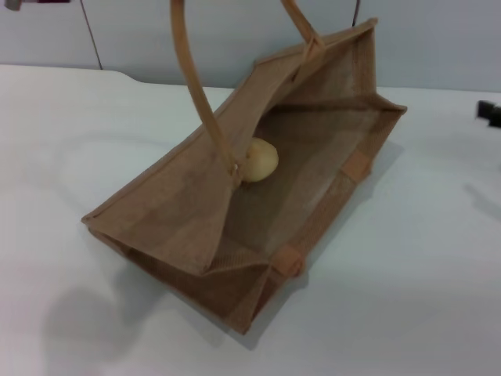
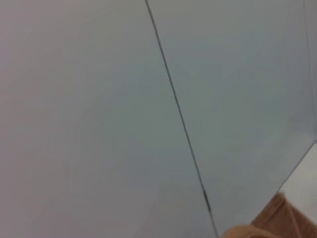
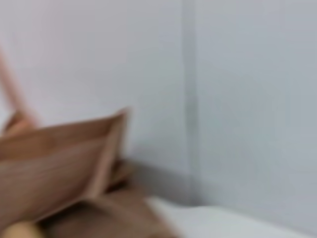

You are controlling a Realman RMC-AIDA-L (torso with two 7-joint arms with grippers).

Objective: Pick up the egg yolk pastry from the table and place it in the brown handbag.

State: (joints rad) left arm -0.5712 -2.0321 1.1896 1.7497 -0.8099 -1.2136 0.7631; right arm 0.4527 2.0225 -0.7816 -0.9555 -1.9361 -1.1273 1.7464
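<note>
- The egg yolk pastry (image 1: 259,160) lies inside the brown handbag (image 1: 313,149), on the woven lower wall of the bag, close to the long wall where the near handle (image 1: 196,86) is fixed.
- The bag lies open on its side on the white tabletop (image 1: 70,141), with its mouth wide and one handle going up out of the head view.
- Judging from this, the placing seems done; what remains is to let go of the handle with the left gripper and take the arms away cleanly.
- The right gripper (image 1: 490,113) shows only as a small dark part at the right edge of the head view, well apart from the bag; I cannot tell how its fingers stand.
- The left gripper is not visible in any view; the left wrist view shows mostly the wall (image 2: 99,99) and only a corner of brown fabric.
- To finish well, I think each arm should move up and outward, away from the handles, because a catch on a handle could pull the light bag and make the pastry roll.
- The bag should stay as it is, and nothing should press on its soft walls.
- The pastry is a small round ball, pale yellow to cream, with a smooth matt surface.
- It is much smaller than the bag and looks whole, without visible cracks or dents.
- It probably is soft and crumbly, so it would need a gentle touch.
</note>
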